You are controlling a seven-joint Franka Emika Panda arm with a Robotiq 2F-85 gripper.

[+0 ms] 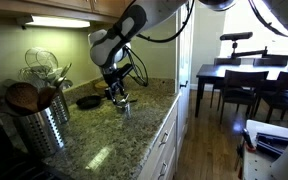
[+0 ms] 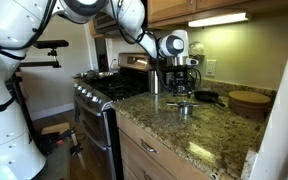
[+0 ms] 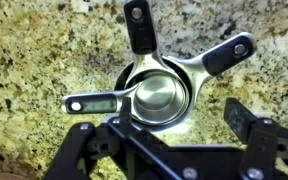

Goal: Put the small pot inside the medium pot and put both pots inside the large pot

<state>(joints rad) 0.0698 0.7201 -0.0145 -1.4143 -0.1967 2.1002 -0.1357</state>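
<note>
The white arm [image 1: 134, 30] is reaching in from the upper right of an exterior view. It is bending at the elbow and pointing its wrist straight down toward the middle of the frame. Beneath it, the counter [image 1: 104, 145] is showing a glossy, speckled tan-and-grey stone surface. At the lower left a ribbed steel utensil holder [image 1: 46, 128] is standing upright. A black frying pan [image 1: 88, 101] is lying left of centre, near the wrist.

The gripper [image 3: 166, 135] is hanging just above the pots. Its dark jaws are standing apart along the bottom of the wrist view, one at lower left and one at lower right, clamping on nothing.

At the centre of the wrist view the large pot [image 3: 192, 110], round and shiny silver, is sitting on the counter. The medium pot [image 3: 142, 72] is nesting inside it, and the small pot [image 3: 162, 98] is lying innermost, its metal floor gleaming. Three handles are fanning out: a black one toward the top, a silver one tipped in black toward the upper right, and a silver one toward the left. Which handle is joining which pot I cannot tell.
</note>
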